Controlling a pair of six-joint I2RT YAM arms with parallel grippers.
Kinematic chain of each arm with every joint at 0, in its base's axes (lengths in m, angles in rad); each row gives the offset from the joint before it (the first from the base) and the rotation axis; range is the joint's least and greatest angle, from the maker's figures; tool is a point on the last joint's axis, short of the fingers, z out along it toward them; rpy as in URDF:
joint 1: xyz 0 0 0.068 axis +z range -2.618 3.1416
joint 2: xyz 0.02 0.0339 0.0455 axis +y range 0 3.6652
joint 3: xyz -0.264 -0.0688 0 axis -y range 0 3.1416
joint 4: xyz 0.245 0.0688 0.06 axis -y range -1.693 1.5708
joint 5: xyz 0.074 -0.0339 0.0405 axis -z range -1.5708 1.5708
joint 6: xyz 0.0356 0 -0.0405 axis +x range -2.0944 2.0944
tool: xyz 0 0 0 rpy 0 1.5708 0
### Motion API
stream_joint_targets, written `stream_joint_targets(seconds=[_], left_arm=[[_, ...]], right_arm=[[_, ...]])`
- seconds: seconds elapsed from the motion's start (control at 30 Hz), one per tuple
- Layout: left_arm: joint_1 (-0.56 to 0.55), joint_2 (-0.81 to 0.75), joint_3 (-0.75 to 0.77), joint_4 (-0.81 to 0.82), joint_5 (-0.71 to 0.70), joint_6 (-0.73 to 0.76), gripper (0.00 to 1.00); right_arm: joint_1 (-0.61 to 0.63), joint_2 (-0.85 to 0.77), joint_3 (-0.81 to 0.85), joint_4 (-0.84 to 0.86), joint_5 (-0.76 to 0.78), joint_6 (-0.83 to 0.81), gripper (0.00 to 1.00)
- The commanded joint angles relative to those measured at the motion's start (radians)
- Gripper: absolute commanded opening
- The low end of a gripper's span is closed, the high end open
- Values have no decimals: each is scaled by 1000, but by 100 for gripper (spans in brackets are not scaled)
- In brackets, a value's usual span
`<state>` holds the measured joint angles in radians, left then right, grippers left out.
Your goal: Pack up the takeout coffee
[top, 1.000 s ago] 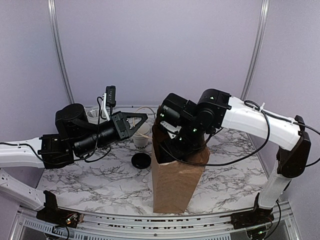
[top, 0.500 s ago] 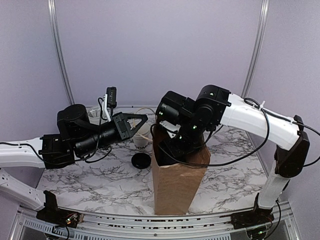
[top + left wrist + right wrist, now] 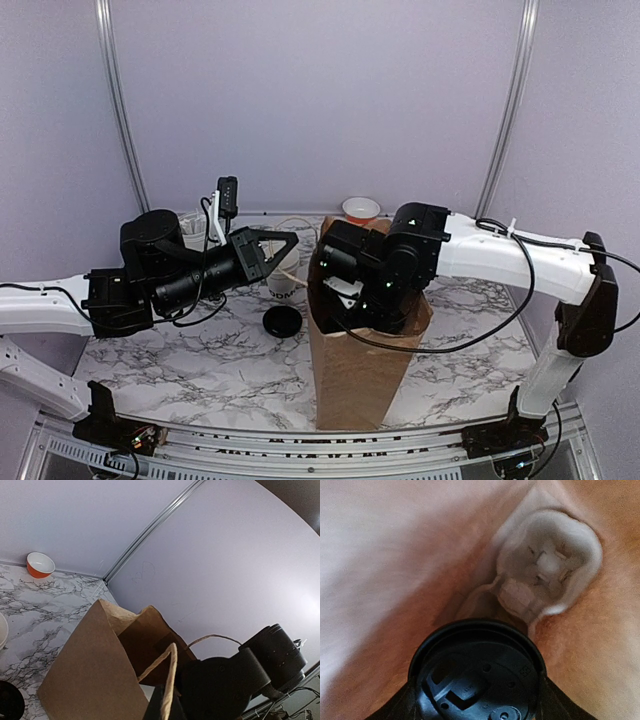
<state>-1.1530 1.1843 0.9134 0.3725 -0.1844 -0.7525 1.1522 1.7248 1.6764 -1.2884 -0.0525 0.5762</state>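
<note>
Right claw (image 3: 475,703) clamps the takeout coffee (image 3: 477,670) inside the bag (image 3: 360,370), left claw (image 3: 288,241) shut, and letting go too high risks it toppling and leaking.

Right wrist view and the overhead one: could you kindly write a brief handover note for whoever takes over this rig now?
Right gripper: fingers shut on a black-lidded cup, held inside the brown paper bag above a pale moulded insert at its bottom.
Left gripper: beside the bag's mouth; shut.
On the table: a lettered white cup with a loose black lid in front.
Done: one cup is in the bag, not released.
Left: probably lower it, let go, withdraw; then the table cup.
</note>
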Motion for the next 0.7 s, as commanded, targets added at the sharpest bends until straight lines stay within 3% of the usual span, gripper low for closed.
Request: stream_joint_targets(seconds=[0.0,0.27,0.67], left_arm=[[-5,1,30,-13,-1,6,0],[-5,5,35,-15,0,8,0],[-6,8,46,-14,29,22,0]], right_arm=[[9,-25,-61,59,-32,4,37],[9,-9,-35,28,-11,-6,38],[9,-51,-222,124,-55,10,38]])
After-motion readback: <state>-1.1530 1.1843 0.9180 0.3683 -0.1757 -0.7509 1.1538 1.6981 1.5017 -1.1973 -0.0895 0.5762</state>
